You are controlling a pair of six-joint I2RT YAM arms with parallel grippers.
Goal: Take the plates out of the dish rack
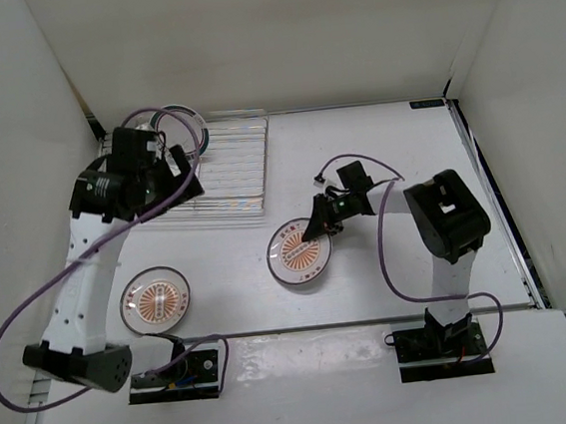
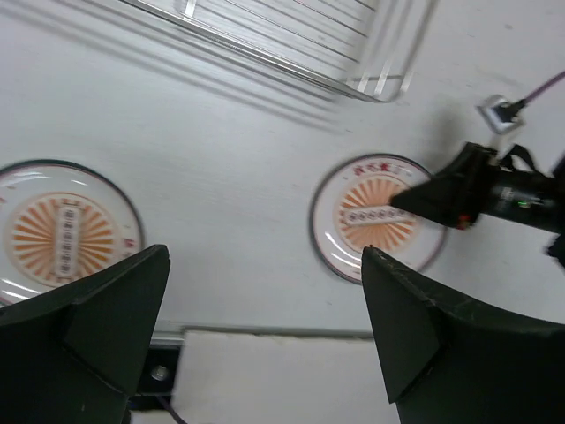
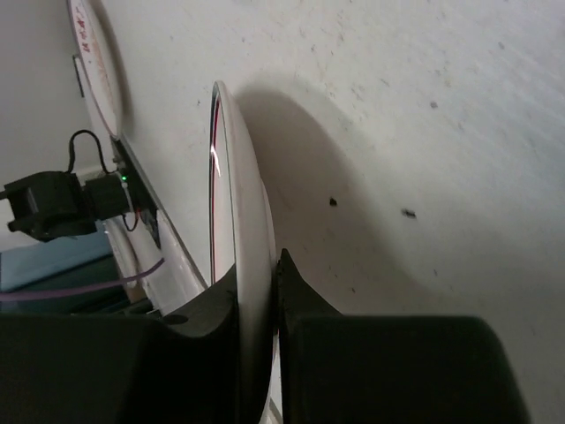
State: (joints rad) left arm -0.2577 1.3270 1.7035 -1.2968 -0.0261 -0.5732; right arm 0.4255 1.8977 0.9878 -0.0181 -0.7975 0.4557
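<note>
— Closest to the lens, between the fingers of the right gripper (image 3: 258, 265): rim of a sunburst plate (image 3: 238, 177), pinched tight, seen edge-on, throwing a broad shadow on the table (image 3: 424, 106).
— From overhead, shows its orange centre instead. Touching the table or not?
— Cannot tell.
— Left gripper (image 2: 265, 252)?
— Spread wide, gripping nothing, up over the left side of the dish rack (image 1: 231, 167).
— Beneath its fingers?
— Under one, a second sunburst plate (image 2: 62, 231) lying flat; under the other, the pinched one.
— And the third?
— Caught only from overhead: dark-rimmed plate (image 1: 186, 121) standing in the rack, just beyond the left gripper.
</note>
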